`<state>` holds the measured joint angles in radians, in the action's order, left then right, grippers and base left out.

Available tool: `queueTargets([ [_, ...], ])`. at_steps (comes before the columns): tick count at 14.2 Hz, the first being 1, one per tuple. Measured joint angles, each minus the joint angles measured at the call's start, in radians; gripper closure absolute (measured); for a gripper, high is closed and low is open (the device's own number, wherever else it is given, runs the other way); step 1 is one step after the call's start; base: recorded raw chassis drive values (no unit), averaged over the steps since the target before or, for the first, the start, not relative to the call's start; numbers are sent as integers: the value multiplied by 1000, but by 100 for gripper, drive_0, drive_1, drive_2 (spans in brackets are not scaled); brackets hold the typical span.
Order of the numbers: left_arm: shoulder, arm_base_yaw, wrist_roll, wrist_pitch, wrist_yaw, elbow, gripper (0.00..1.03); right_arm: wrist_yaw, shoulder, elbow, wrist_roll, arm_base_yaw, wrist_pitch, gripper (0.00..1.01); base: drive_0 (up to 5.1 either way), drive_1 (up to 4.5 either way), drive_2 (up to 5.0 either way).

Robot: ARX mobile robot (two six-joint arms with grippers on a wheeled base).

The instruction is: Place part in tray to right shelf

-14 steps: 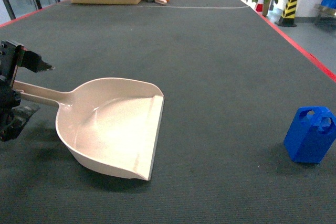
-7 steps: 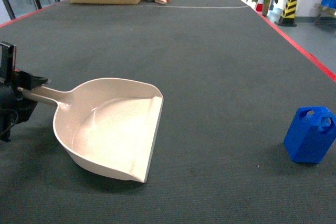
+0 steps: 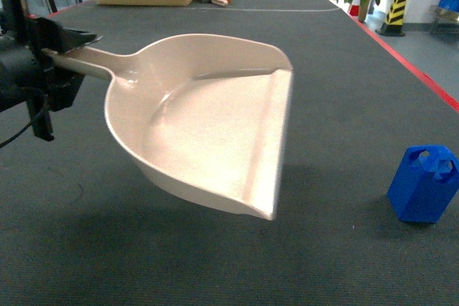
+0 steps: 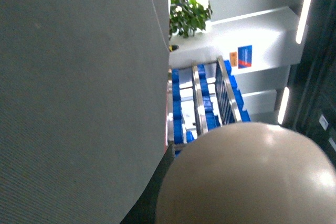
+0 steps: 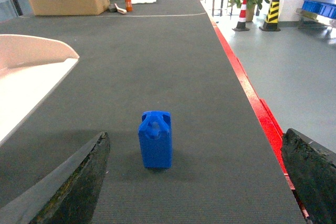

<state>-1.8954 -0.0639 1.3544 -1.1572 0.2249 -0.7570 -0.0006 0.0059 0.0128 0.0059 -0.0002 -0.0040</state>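
The blue part (image 3: pixel 424 184) stands upright on the dark mat (image 3: pixel 337 77), well right of the tray (image 3: pixel 208 134), which the left gripper (image 3: pixel 54 55) holds by its handle, clear of the mat. The right gripper (image 5: pixel 197 174) is wide open and empty before the part, and should close squarely on it.

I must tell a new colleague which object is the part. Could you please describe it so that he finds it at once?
Look at the dark carpeted table top, on the right side near its red border. There stands the part, a small bright-blue plastic block with round holes on top. It stands alone, far smaller than the beige dustpan-shaped tray to its left, which the left gripper holds up.
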Motion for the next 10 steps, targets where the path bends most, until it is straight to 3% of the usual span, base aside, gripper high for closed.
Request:
queueTargets([
  [3,58,-122,28,-4,-16,15,86,0,0,0,0,0,0,3,0,0,0],
  [5,74,-168,30,6,-26,18,86,0,0,0,0,0,0,3,0,0,0],
  [9,79,-189,22,34,-53,45,86,0,0,0,0,0,0,3,0,0,0],
  [10,79,-189,22,34,-53,45,86,21,9,7,-6,6,-41,3,0,0,0],
])
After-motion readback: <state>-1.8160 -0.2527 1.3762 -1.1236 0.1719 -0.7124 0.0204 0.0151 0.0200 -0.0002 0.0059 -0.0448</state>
